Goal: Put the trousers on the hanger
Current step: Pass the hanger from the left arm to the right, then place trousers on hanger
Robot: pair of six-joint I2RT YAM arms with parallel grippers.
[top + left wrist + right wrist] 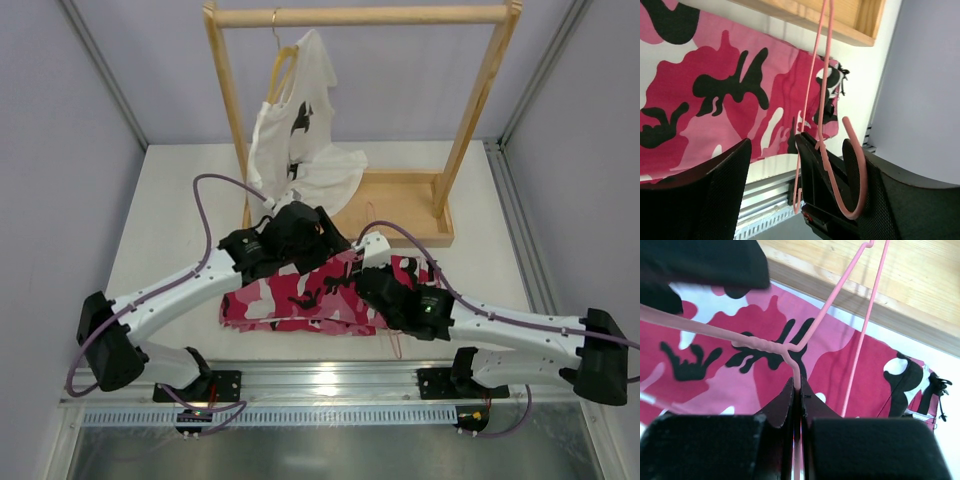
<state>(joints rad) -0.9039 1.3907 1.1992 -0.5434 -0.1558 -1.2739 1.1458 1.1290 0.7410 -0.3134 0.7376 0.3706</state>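
Observation:
The trousers (290, 300), in pink, white and black camouflage, lie flat on the table in front of the arms and fill the ground in both wrist views (725, 95) (730, 385). The thin pink wire hanger (832, 302) hangs above them. My right gripper (800, 387) is shut on one of its shoulders just below the twisted joint. My left gripper (805, 195) stands open, and the hanger's curled hook (855, 170) hangs loose between its fingers, close to the right finger (900, 200). In the top view the two grippers (325, 240) (372, 272) meet above the trousers' upper edge.
A wooden rack with a tray base (395, 205) stands right behind the trousers. A white T-shirt with a black print (300, 140) hangs from its bar on a wooden hanger. A metal rail (330, 380) runs along the near table edge.

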